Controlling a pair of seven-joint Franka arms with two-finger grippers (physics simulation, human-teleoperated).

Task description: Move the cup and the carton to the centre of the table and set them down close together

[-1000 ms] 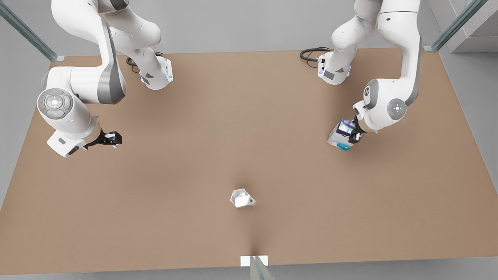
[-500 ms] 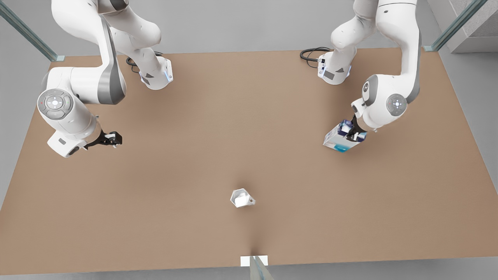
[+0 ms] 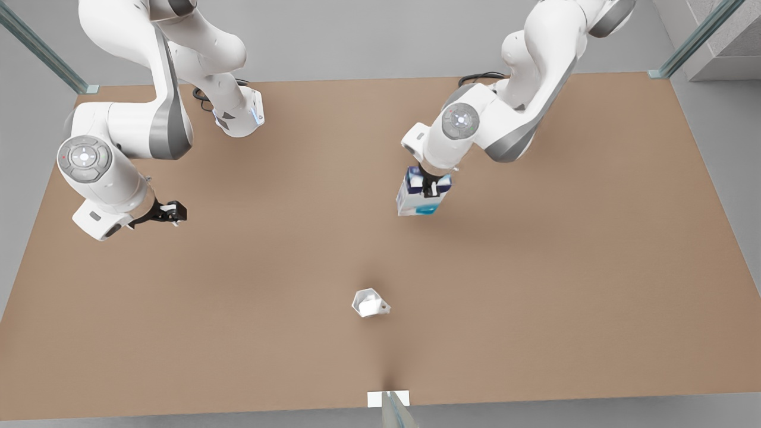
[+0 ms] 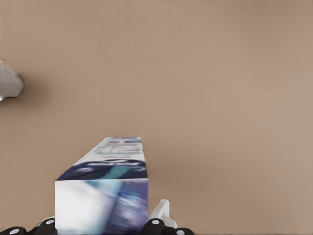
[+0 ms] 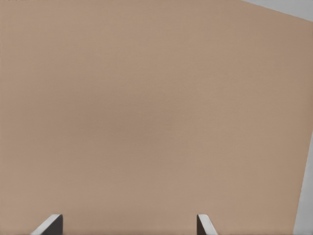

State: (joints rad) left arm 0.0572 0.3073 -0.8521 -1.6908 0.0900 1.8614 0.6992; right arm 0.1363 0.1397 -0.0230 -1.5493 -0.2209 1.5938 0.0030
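- Table [image 3: 594,285]: its edges run out of the front view.
- Left gripper [image 3: 429,189] grips the carton [image 3: 420,199] above mid-table; the arm hides its top.
- Right gripper [image 3: 172,210] waits, fingers [image 5: 49,226] spread, empty.
- Cup [image 3: 369,302] stands near the table's front edge, cropped in the left wrist view [image 4: 9,84].

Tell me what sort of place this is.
Likely a simulated robot test bench: a bare brown table with two arms bolted on it, narrow posts at the back corners, and nothing on it but a cup and a carton.

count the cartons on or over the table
1. The carton is gripped by the left end effector above the table near its middle, up from the cup in the front view.
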